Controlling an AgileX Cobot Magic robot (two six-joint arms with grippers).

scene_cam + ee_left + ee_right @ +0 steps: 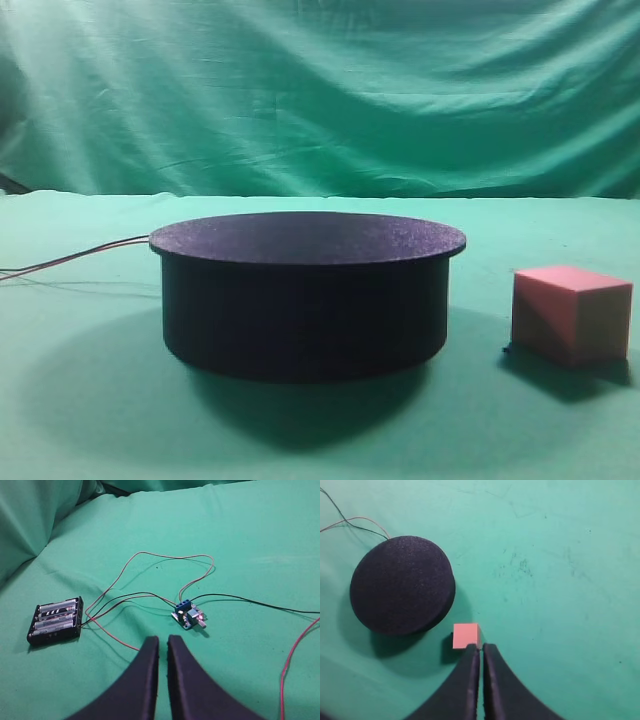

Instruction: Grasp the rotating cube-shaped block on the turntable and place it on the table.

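The salmon-pink cube-shaped block (572,312) rests on the green table (80,420), to the right of the black turntable (305,290), whose top is bare. In the right wrist view the block (465,635) lies just off the turntable's (402,582) rim. My right gripper (481,647) is shut and empty, high above the table, its tips seen just over the block's corner. My left gripper (163,640) is shut and empty, above the table near the wiring. Neither gripper shows in the exterior view.
A black battery holder (56,620) and a small blue circuit board (188,616) lie on the cloth, joined by red and black wires (150,557). Wires (70,262) trail left from the turntable. A green draped backdrop (320,90) stands behind.
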